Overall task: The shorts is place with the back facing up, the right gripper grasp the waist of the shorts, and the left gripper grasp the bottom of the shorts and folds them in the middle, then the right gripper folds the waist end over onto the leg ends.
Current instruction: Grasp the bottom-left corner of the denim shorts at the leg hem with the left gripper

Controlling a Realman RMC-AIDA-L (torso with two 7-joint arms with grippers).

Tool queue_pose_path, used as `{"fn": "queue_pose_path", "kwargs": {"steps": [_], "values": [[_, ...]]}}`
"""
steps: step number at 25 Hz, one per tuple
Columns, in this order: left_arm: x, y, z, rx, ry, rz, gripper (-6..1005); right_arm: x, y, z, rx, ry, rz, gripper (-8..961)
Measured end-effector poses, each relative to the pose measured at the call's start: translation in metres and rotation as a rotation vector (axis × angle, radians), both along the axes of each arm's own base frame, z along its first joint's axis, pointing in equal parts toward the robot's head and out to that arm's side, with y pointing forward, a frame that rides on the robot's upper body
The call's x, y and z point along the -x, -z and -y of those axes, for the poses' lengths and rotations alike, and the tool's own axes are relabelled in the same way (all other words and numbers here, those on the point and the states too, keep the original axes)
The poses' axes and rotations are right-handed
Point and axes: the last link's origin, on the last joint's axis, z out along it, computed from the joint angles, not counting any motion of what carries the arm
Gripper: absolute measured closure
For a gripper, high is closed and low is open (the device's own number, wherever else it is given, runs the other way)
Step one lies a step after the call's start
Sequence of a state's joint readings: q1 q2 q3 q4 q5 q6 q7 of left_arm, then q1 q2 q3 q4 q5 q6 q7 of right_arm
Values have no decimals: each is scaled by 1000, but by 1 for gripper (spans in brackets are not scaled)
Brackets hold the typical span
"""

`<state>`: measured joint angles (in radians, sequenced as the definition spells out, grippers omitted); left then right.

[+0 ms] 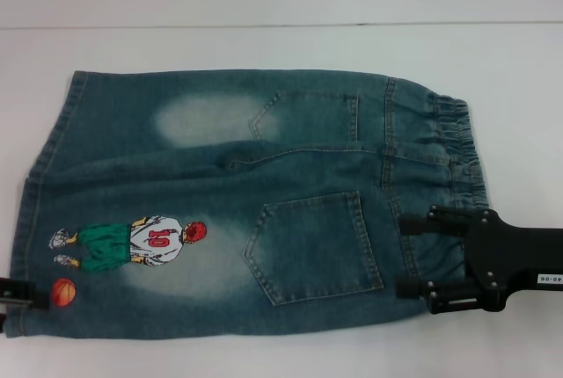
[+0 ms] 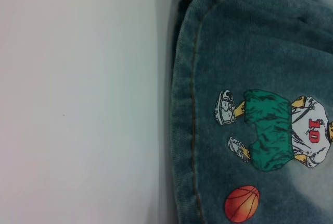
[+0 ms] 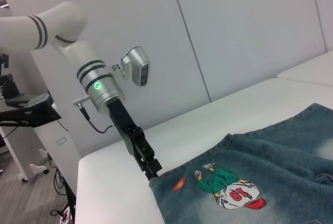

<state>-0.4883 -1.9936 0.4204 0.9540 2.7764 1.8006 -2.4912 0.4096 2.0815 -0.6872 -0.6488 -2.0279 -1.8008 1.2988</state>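
Note:
The shorts lie flat on the white table with the two back pockets up. The ruffled elastic waist is at the right. The straight stitched leg hems are at the left, beside the cartoon print. My right gripper is open over the near end of the waist, both fingers above the denim. My left gripper touches the near corner of the hem; in the right wrist view, the left gripper meets that corner beside the print.
White table surface surrounds the shorts on all sides, with a seam line at the back. An orange basketball print sits near the hem. Beyond the table's left edge stand a white wall and a stand.

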Motion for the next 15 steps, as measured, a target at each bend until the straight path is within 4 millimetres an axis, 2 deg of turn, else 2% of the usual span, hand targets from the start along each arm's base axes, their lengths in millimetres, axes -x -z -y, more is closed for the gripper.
{"fn": "queue_pose_path", "kwargs": {"steps": [15], "values": [[-6, 9, -11, -5, 22, 13, 126, 0, 0, 1, 0, 1, 0, 6]]}}
